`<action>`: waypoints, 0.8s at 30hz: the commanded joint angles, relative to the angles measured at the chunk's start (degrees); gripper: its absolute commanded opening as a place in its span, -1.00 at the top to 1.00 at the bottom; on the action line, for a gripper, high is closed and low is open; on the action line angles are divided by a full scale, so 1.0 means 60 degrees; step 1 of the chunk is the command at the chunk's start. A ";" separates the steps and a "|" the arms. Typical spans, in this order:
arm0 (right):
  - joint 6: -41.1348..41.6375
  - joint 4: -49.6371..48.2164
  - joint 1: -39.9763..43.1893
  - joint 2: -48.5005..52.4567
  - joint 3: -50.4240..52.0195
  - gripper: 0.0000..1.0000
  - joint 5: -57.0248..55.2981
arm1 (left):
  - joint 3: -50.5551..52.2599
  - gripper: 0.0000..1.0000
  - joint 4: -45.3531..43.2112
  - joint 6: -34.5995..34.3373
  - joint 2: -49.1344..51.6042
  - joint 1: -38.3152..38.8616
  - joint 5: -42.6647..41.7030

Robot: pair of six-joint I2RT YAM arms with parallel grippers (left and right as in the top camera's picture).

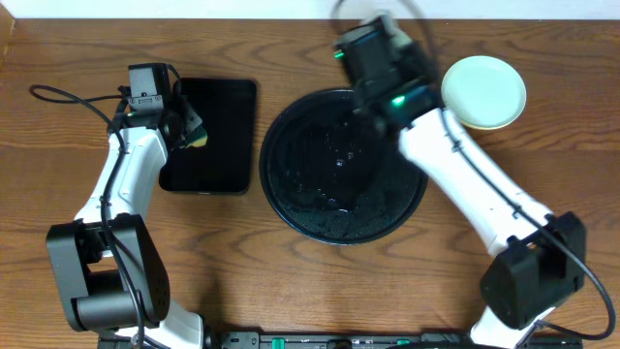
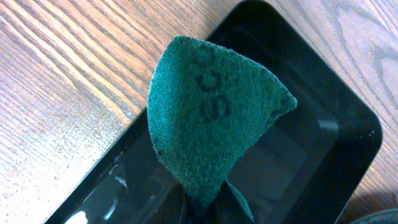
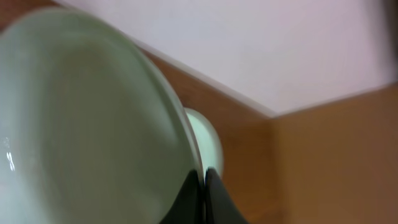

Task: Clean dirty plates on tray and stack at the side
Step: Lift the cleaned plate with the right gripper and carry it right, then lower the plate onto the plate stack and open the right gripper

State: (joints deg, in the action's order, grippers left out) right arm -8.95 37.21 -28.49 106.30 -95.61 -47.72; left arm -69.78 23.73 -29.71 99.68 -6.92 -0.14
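My right gripper (image 3: 204, 171) is shut on the rim of a pale mint plate (image 3: 81, 124), which fills the left of the right wrist view. A second pale plate (image 3: 208, 140) shows behind it. In the overhead view the right gripper (image 1: 373, 44) is blurred above the far rim of the round black tray (image 1: 276, 184), which holds no plates and looks wet. The held plate is hidden there. A pale plate (image 1: 484, 92) lies on the wood at the far right. My left gripper (image 2: 208, 205) is shut on a green scouring pad (image 2: 211, 118).
The smaller rectangular black tray (image 2: 348, 124) lies under the left gripper (image 1: 189, 131), left of the round tray; it also shows in the overhead view (image 1: 218, 107). The table's back edge meets a pale wall (image 3: 280, 43). Cables trail at the far left (image 1: 68, 97).
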 commanded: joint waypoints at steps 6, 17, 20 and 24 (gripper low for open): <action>0.3927 0.1031 0.4054 -0.0339 -0.0138 0.97 0.8502 | 0.0051 0.85 0.0047 0.0164 0.0051 -0.0022 -0.0058; 0.4787 0.0240 0.7916 -0.0277 0.1253 0.98 0.9712 | 0.0051 0.85 0.0044 0.0157 0.0051 -0.0022 -0.0066; 0.5479 -0.1035 0.8276 -0.0277 0.2306 0.98 0.9464 | 0.0051 0.85 0.0040 0.0160 0.0051 -0.0022 -0.0062; 0.5905 -0.2911 0.8324 -0.0259 0.3544 0.98 0.9500 | 0.0051 0.85 0.0044 0.0160 0.0051 -0.0022 -0.0062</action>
State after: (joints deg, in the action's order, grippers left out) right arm 22.17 22.92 21.65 105.75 -77.21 8.60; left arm -69.78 23.83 -29.71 99.68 -6.92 -0.32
